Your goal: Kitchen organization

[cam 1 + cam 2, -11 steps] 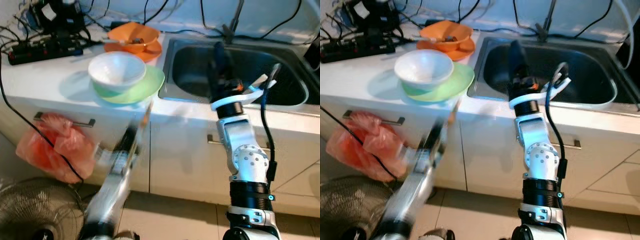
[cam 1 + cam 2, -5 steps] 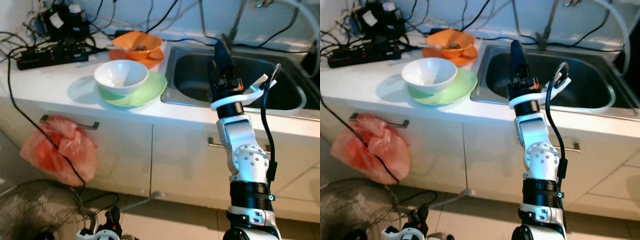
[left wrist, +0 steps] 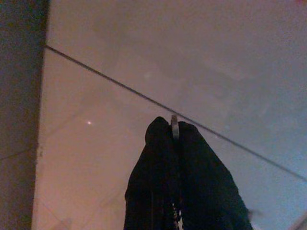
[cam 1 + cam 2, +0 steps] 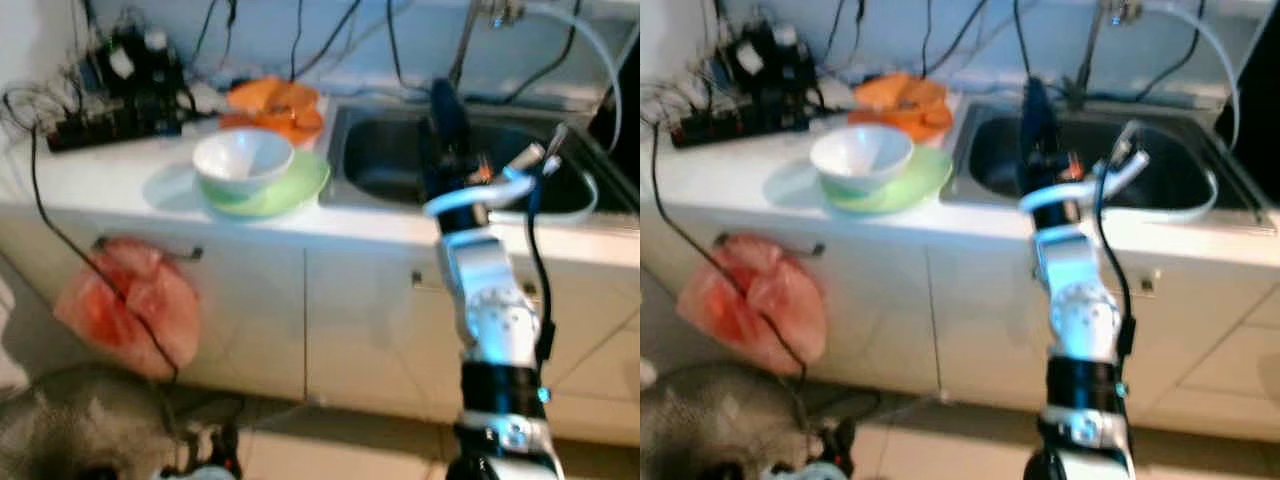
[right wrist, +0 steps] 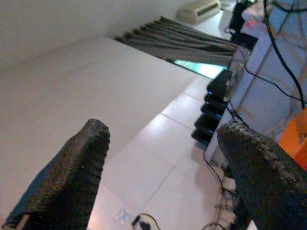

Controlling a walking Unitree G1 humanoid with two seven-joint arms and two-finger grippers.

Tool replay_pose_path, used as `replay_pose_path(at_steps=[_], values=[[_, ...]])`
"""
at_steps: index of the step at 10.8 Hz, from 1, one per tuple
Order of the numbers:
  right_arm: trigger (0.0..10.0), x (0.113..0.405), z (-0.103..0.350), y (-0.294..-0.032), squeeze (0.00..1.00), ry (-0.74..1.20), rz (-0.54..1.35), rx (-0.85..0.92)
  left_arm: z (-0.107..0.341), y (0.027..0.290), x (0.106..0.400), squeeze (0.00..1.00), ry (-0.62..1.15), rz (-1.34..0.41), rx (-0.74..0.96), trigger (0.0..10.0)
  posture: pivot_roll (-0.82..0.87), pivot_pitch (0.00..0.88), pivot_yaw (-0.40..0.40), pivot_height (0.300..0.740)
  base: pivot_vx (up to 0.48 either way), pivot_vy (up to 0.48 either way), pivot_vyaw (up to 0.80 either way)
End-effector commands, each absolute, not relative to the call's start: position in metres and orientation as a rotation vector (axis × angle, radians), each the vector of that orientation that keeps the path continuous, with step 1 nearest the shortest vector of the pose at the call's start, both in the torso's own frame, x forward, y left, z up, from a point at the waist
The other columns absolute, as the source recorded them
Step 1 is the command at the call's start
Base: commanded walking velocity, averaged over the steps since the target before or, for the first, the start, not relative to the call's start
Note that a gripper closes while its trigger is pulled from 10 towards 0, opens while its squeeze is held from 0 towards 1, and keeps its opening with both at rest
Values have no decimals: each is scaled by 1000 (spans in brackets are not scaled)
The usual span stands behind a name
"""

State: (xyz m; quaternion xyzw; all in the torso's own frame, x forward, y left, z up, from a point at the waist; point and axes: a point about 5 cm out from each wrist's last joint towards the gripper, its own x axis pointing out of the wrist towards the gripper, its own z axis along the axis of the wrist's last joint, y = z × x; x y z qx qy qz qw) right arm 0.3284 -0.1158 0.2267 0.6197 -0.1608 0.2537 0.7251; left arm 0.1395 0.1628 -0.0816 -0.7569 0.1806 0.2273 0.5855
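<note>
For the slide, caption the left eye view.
Right tool raised before the sink; white bowl on green plate on counter.

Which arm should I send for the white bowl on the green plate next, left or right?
Right, most likely. The right gripper is raised at counter height over the sink, fingers open, beside the white bowl on the green plate. The left gripper hangs low, shut, pointing at floor tiles.

Red plastic bag (image 4: 128, 310) on the cabinet handle; power strip (image 4: 95, 125) at the counter's back
</note>
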Motion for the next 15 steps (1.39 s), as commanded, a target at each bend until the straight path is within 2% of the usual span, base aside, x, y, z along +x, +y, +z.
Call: replay_pose_path(at_steps=[1, 2, 3, 13, 14, 15], values=[[10000, 327, 238, -95, 0, -367, 615, 1453, 255, 3, 340, 0, -77, -740, -1764, 10000, 103, 165, -37, 740, 0, 0, 0], [10000, 327, 238, -95, 0, -367, 615, 1453, 255, 3, 340, 0, -77, -740, -1764, 10000, 103, 165, -37, 740, 0, 0, 0], [10000, 327, 238, -95, 0, -368, 618, 1454, 255, 2, 340, 0, -72, -744, -1765, 10000, 103, 0, 0, 740, 0, 0, 0], [10000, 327, 238, -95, 0, -368, 618, 1454, 255, 2, 340, 0, -72, -744, -1765, 10000, 103, 0, 0, 740, 0, 0, 0], [10000, 326, 237, -93, 0, -363, 618, 1456, 238, 10, 348, 0, -58, -650, -1643, 10000, 112, 181, -32, 740, 0, 0, 0], [10000, 326, 237, -93, 0, -363, 618, 1456, 238, 10, 348, 0, -58, -650, -1643, 10000, 112, 181, -32, 740, 0, 0, 0]])
